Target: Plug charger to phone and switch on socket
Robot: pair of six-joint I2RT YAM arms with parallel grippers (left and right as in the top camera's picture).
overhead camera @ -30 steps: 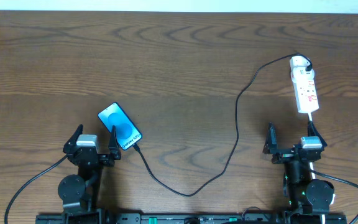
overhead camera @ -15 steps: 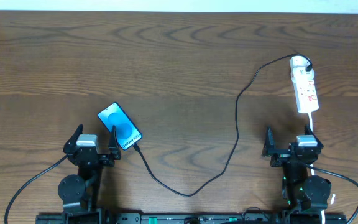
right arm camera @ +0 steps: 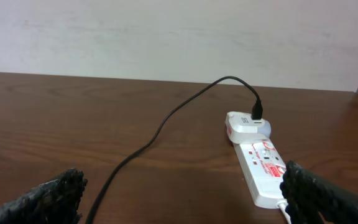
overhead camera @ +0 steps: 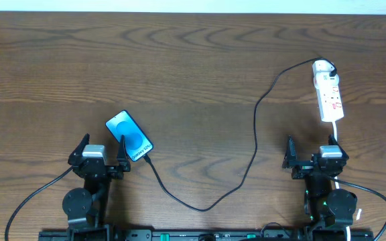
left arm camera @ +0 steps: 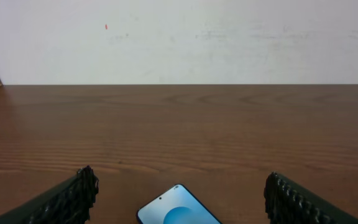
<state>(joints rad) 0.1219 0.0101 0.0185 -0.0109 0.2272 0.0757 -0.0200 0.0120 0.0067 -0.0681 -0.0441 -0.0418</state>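
Brown wood-grain table [overhead camera: 179,67] fills the overhead view, with both arms at its bottom edge. At lower left the left gripper [overhead camera: 103,144] sits low, its two dark ribbed fingers [left arm camera: 67,199] spread wide and holding nothing. At lower right the right gripper [overhead camera: 312,144] is spread wide too, also holding nothing.

Just beyond the left gripper lies the phone [overhead camera: 129,136], flat and slanted, blue screen up. Its lower edge is just beside that gripper's inner finger, and in the left wrist view its top end shows between the two fingers.

From the phone's lower right end the charger [overhead camera: 255,134] runs as a thin black cable, dipping toward bottom centre, then climbing up the middle to the upper right. Its tip meets the phone's end; whether it is fully seated I cannot tell.

At upper right the socket [overhead camera: 329,94] lies lengthwise beyond the right gripper, its thick white cord [overhead camera: 335,130] trailing down toward that gripper. The charger's black plug [right arm camera: 257,112] sits in a white adapter [right arm camera: 247,127] at the strip's far end. Switch position cannot be made out

A pale wall [left arm camera: 179,37] stands behind the table
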